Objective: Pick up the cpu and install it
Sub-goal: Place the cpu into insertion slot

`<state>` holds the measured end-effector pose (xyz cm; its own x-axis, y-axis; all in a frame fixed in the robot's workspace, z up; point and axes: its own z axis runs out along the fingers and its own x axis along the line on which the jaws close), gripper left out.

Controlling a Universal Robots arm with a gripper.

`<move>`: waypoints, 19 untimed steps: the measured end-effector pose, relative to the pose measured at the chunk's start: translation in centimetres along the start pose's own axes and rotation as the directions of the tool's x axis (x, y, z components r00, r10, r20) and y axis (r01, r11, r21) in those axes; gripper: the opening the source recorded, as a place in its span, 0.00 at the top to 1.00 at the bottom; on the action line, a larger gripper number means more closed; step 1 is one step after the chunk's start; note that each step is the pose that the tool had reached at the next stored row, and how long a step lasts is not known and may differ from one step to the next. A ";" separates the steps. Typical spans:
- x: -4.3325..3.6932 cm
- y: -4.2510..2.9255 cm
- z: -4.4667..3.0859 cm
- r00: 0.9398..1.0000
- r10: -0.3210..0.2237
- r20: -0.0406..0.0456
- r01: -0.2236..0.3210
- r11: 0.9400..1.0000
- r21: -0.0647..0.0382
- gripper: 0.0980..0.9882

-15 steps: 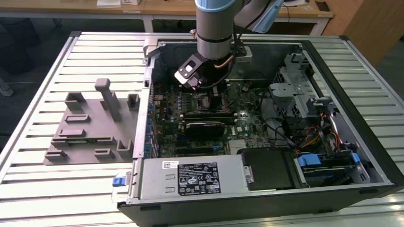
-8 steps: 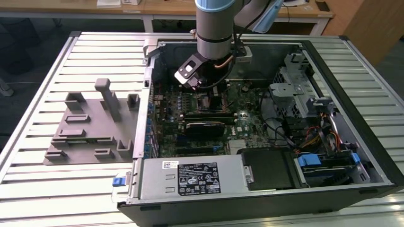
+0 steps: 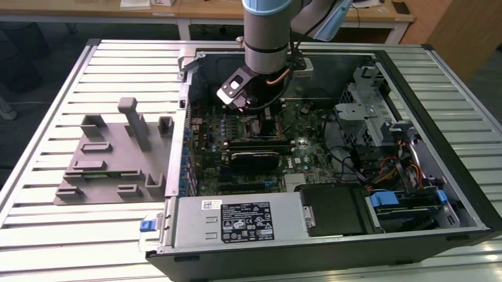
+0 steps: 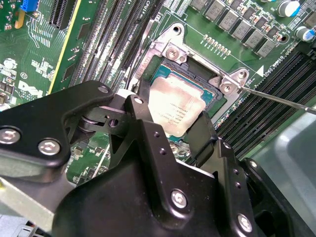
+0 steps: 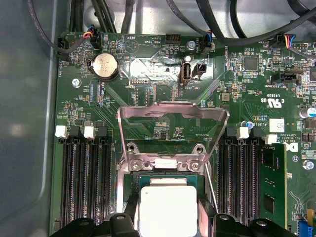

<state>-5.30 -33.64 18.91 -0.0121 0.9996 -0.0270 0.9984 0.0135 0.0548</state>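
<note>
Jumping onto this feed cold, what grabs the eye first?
The silver cpu, pinched in the gripper at the open socket. At the socket's edge the metal load plate stands flipped up. In the exterior view the arm reaches down into the opened computer case.

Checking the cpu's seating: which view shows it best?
Second wrist view: the cpu and the socket around it show. The first wrist view crops the cpu; in the exterior view the arm covers it.
</note>
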 end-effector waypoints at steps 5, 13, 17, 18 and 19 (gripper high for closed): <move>0.00 0.00 0.01 1.000 0.000 0.000 0.000 1.000 0.000 0.50; 0.00 0.00 0.00 1.000 0.000 0.000 0.000 1.000 0.000 0.50; 0.00 0.00 0.00 1.000 0.000 0.000 0.000 1.000 0.000 0.50; 0.00 0.00 0.00 1.000 0.000 0.000 0.000 1.000 0.000 0.50; 0.00 0.00 0.00 1.000 0.000 0.000 0.000 1.000 0.000 0.50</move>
<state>-5.30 -33.64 18.92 -0.0121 0.9996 -0.0269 0.9984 0.0135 0.0549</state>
